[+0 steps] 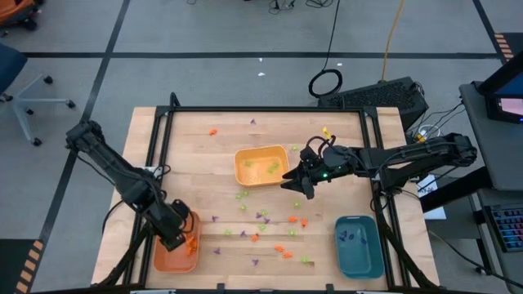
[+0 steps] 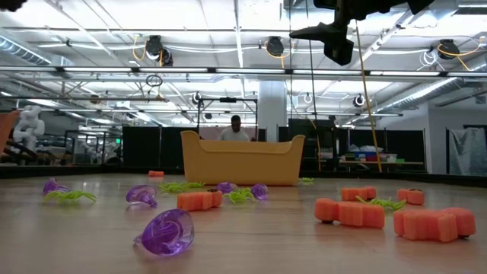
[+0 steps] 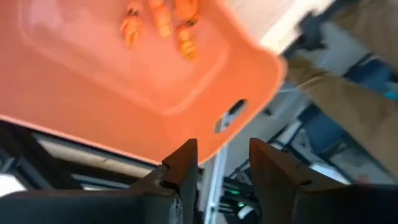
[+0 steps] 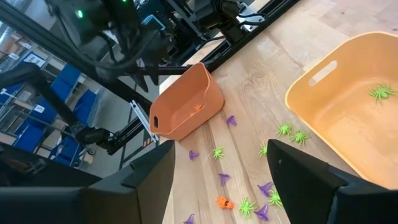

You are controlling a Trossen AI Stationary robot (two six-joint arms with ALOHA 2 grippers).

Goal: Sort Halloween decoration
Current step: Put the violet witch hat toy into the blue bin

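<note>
Tiny orange, light green and purple Halloween decoration pieces (image 1: 261,224) lie scattered on the wooden table between the trays. Orange pieces (image 3: 163,18) lie in the orange tray (image 1: 176,253) at the near left. Green pieces (image 4: 380,92) lie in the yellow tray (image 1: 261,166), and purple ones (image 1: 353,237) in the teal tray (image 1: 358,245). My left gripper (image 3: 222,163) hangs open over the orange tray, nothing between its fingers. My right gripper (image 4: 217,180) hovers open beside the yellow tray's right end (image 1: 294,181), holding nothing.
A black frame (image 1: 261,109) runs along the table's edges. In the low view, purple (image 2: 163,232) and orange (image 2: 351,213) pieces lie close to the near edge. A person (image 2: 234,129) stands far behind the table. Bare wood shows at the far left and far right.
</note>
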